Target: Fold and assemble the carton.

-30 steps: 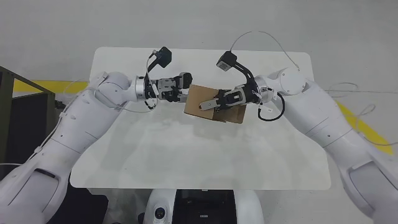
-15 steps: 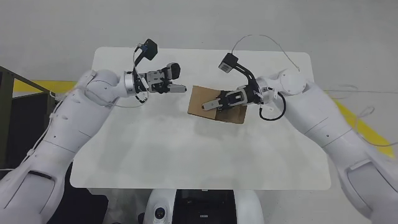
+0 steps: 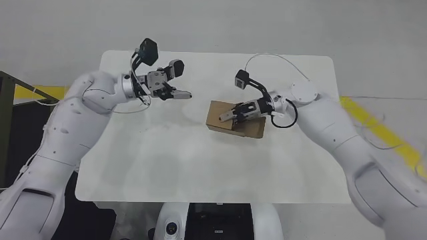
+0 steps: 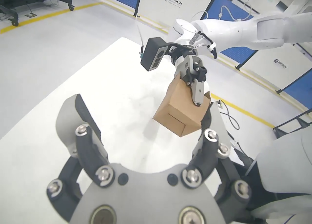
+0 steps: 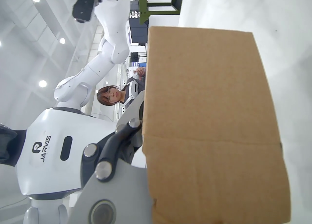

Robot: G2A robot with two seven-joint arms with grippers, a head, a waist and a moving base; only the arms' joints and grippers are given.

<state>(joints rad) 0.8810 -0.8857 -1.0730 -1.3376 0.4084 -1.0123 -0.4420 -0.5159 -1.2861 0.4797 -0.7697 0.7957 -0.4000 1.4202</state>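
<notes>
A brown cardboard carton (image 3: 235, 121) is folded into a box shape and tilted, right of the table's middle. My right gripper (image 3: 228, 115) is shut on its upper wall. In the left wrist view the carton (image 4: 179, 110) hangs slightly above the table with the right gripper (image 4: 197, 99) clamped over its top edge. In the right wrist view a carton side (image 5: 209, 112) is close up, with one finger (image 5: 132, 115) against its outer face and the other hidden. My left gripper (image 3: 180, 95) is open and empty, back-left of the carton; its fingers (image 4: 80, 112) stand wide apart.
The white table (image 3: 200, 167) has bare surface in front and to the left. A dark frame (image 3: 7, 107) stands off the table's left side. A thin cable (image 3: 280, 59) loops above the right arm.
My left gripper has pulled back to the left. The right gripper has carried the carton slightly right and toward the front.
</notes>
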